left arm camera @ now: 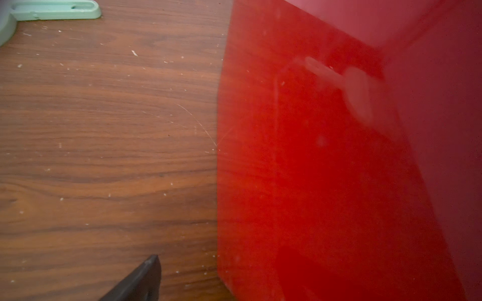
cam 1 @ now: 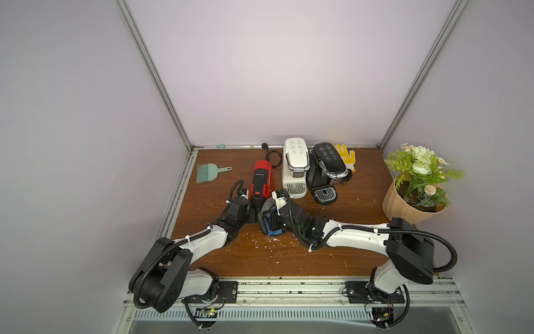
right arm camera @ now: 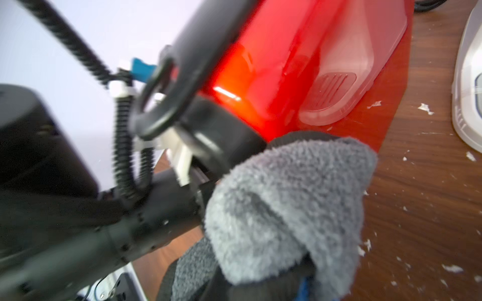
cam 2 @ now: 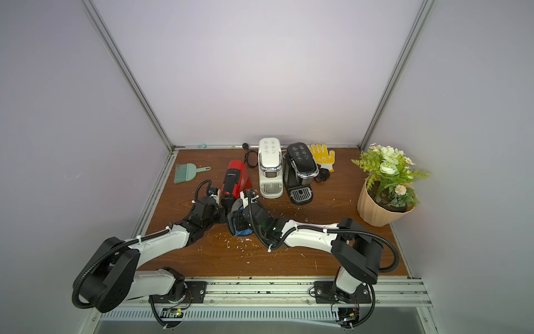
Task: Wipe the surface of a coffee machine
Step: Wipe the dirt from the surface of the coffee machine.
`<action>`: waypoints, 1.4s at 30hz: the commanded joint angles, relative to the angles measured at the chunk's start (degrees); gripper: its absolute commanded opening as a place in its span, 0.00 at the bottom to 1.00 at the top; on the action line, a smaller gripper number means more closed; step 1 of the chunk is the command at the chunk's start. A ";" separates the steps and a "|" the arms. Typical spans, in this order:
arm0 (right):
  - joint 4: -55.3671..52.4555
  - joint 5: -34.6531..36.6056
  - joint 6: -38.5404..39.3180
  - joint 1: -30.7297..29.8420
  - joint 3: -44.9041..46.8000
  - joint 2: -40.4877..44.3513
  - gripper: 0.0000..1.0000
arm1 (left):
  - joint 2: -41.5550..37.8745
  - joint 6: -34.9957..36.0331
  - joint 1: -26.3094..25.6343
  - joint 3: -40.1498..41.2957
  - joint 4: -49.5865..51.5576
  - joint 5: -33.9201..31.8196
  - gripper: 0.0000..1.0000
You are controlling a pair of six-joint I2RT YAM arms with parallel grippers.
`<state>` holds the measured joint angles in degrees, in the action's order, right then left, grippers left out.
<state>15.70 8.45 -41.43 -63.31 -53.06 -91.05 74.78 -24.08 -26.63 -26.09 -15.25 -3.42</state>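
Observation:
A red coffee machine (cam 1: 261,179) (cam 2: 235,179) stands left of centre on the wooden table. My left gripper (cam 1: 252,215) sits low at its near end and is open. In the left wrist view one dark finger (left arm camera: 146,278) stands clear of the machine's red side (left arm camera: 326,169); the other finger is hidden. My right gripper (cam 1: 271,221) is shut on a grey fluffy cloth (right arm camera: 287,208) (cam 1: 267,209) with a blue edge. The cloth is bunched against the machine's near right corner, by its black front part (right arm camera: 221,135).
A white coffee machine (cam 1: 294,170) and a black one (cam 1: 326,173) stand right of the red one. A yellow glove (cam 1: 345,156) and a black cable (cam 1: 273,157) lie to the right of them. There is a green brush (cam 1: 209,172) far left, a potted plant (cam 1: 413,191) at right and white crumbs (cam 1: 271,245) near the front.

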 commanded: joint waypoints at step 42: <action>10.36 -55.67 7.33 26.53 -3.41 20.05 0.20 | -19.44 -12.25 -4.57 -19.86 -6.84 51.16 0.99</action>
<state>22.50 -42.74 -33.26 -37.52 -53.49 -72.84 53.25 -33.26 -30.76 -42.83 -14.87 40.51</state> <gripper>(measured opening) 0.199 0.990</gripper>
